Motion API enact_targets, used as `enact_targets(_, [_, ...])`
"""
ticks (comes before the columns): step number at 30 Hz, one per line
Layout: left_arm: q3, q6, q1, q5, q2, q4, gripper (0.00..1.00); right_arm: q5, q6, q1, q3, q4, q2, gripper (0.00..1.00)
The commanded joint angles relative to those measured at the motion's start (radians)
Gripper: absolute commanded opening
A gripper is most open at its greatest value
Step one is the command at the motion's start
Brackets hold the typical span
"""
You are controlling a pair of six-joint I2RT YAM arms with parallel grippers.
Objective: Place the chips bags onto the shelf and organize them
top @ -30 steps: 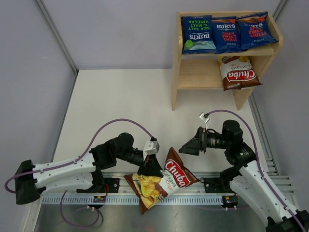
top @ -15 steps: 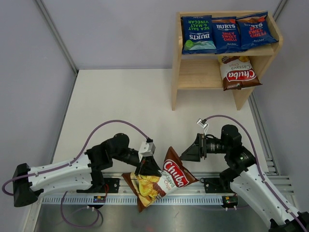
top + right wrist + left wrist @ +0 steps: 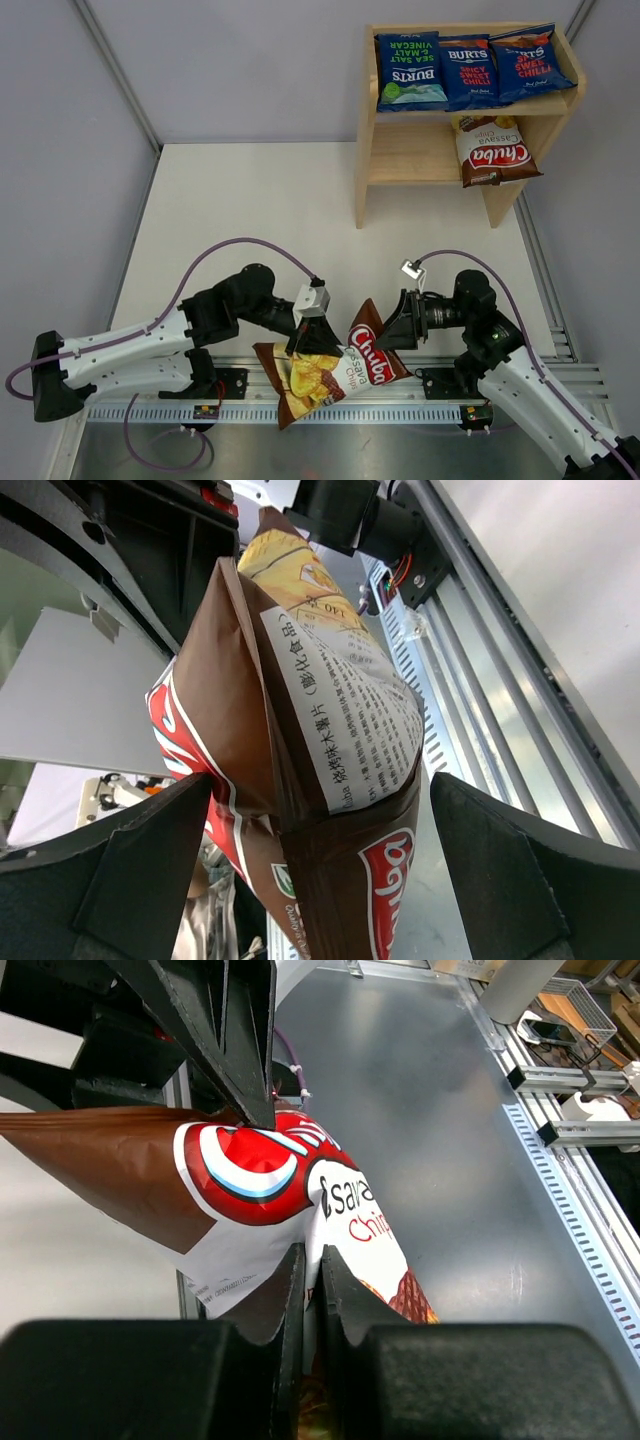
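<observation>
Closing in from the right, the right gripper has come lower and nearer over the last second, and the held Chuba bag has swung flatter, its brown top corner now at that gripper's mouth. The bag hangs over the metal strip at the near edge of the table, well apart from the shelf.

The left gripper pinches the bag's edge. Only the left wrist view shows how: its jaws are nearly closed, with just the thin film between them. The right wrist view shows what the overhead cannot: both wide-spread fingers flank the bag's end, not clamped on it.

Readable on the bag are the red "Chuba" logo and "sava Chip" in the left wrist view. On the back panel, in the right wrist view, are Chinese print and "140".

On the shelf's top tier stand three bags: a green-lettered Burts reading "Sea Salt & Malt Vinegar" upside down, and two red-lettered Burts reading "Spicy Sweet Chilli". Another Chuba bag, marked "Cassava Chips", lies on the lower tier.
</observation>
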Motion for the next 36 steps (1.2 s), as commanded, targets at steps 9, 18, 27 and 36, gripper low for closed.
enact_targets(9, [0.086,0.034,0.001,-0.091,0.054,0.089,0.00,-0.107,0.204,0.011,-0.108,0.362,-0.074,0.92])
enact_targets(18, [0.076,-0.071,0.100,-0.071,0.118,0.195,0.00,-0.055,0.151,0.013,-0.108,0.329,-0.104,0.54])
enact_targets(27, [-0.008,-0.198,0.228,-0.088,0.091,0.296,0.47,0.111,0.076,0.011,-0.065,0.220,-0.108,0.12])
enact_targets(36, [0.157,-0.418,0.258,-0.909,-0.046,-0.099,0.99,0.448,0.056,0.011,0.001,0.016,-0.120,0.07])
